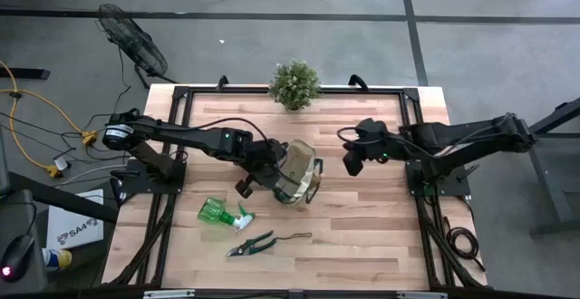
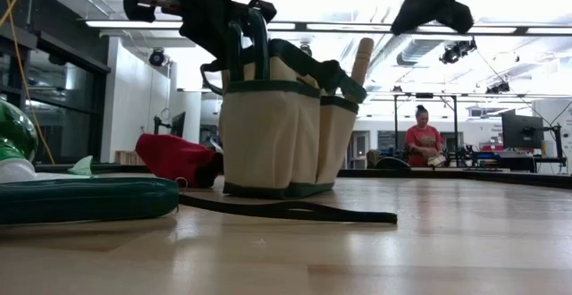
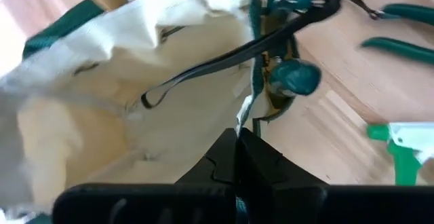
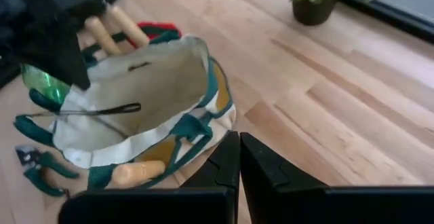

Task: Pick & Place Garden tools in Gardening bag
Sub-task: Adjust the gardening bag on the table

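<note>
The tan gardening bag (image 1: 299, 174) with dark green trim stands on its base at mid-table; it also shows in the low view (image 2: 277, 125). Wooden tool handles (image 4: 115, 22) stick up from its outer pockets. My left gripper (image 1: 268, 163) is shut on the bag's left rim. My right gripper (image 1: 352, 163) hangs shut and empty above the table, right of the bag. The green spray bottle (image 1: 223, 213) and green-handled pruners (image 1: 252, 244) lie on the table nearer the front. A red glove (image 2: 174, 156) lies behind the bag. My left gripper pinches the bag's green-trimmed rim (image 3: 245, 114) between its two shut fingers, coming from above at the bag's left side and slanting down. The bag stays upright with its base (image 2: 268, 189) on the table, its mouth open.
A potted plant (image 1: 294, 83) stands at the far edge. A dark strap (image 2: 295, 210) lies on the table in front of the bag. Bare wood lies to the right of the bag and along the front right. A person in red (image 2: 422, 143) sits far behind the table.
</note>
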Available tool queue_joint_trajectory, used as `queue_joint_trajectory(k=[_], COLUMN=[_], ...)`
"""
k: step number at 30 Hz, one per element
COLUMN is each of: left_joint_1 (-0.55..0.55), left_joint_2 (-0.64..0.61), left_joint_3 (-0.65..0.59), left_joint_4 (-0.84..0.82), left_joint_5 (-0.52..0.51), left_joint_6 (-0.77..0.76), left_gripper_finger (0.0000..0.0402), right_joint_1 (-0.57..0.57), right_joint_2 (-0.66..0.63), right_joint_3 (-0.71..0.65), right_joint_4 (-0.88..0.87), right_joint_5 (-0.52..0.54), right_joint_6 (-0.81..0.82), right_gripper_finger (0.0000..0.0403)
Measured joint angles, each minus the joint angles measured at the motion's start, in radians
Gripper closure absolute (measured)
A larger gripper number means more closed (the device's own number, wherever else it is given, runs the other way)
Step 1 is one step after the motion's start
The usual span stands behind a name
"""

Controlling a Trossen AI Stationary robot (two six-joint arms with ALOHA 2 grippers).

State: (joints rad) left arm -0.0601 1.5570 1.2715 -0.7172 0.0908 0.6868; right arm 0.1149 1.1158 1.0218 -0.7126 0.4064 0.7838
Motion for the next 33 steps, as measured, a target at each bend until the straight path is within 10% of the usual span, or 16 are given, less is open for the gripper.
queue_joint_trajectory(k=[17, 33], left_joint_1=[0.0, 0.0], left_joint_2=[-0.015, -0.108], left_joint_3=[0.0, 0.002], left_joint_4=[-0.006, -0.035], left_joint_5=[-0.124, -0.241], left_joint_6=[-0.14, -0.207], left_gripper_finger=[0.0213, 0.0197], right_joint_1=[-0.235, -0.321], right_joint_2=[0.192, 0.326], right_joint_3=[0.0, 0.0], right_joint_4=[0.169, 0.345], right_joint_5=[-0.476, -0.587], right_joint_6=[-0.095, 0.007], right_gripper_finger=[0.0238, 0.0223])
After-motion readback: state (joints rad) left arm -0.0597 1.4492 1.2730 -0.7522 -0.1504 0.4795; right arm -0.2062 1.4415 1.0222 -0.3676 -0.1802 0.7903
